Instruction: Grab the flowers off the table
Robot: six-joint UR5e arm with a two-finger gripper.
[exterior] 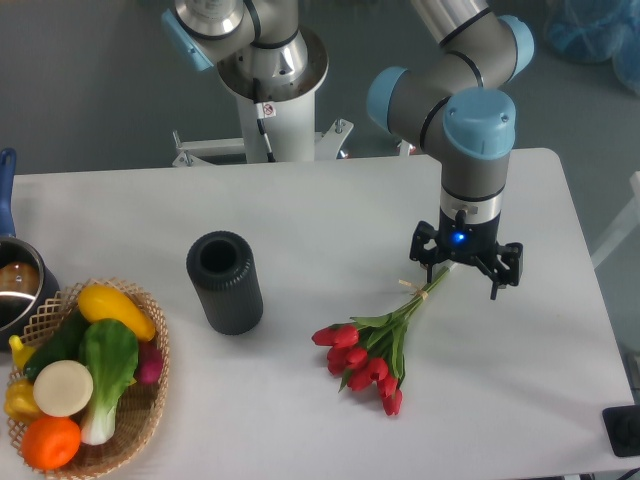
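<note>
The flowers (372, 350), a small bunch of red tulips with green leaves and pale tied stems, lie on the white table (330, 220) at the right of centre. The blooms point to the lower left and the stems run up to the right. My gripper (463, 272) points down at a slight tilt over the stem ends. Its black fingers (496, 280) stand apart on either side of the stems, so it is open. The very tips of the stems are hidden under the gripper.
A black cylindrical vase (224, 282) stands upright left of the flowers. A wicker basket (152, 395) of toy vegetables sits at the front left corner. A pot (15, 285) with a blue handle is at the left edge. The robot base (270, 90) stands behind the table.
</note>
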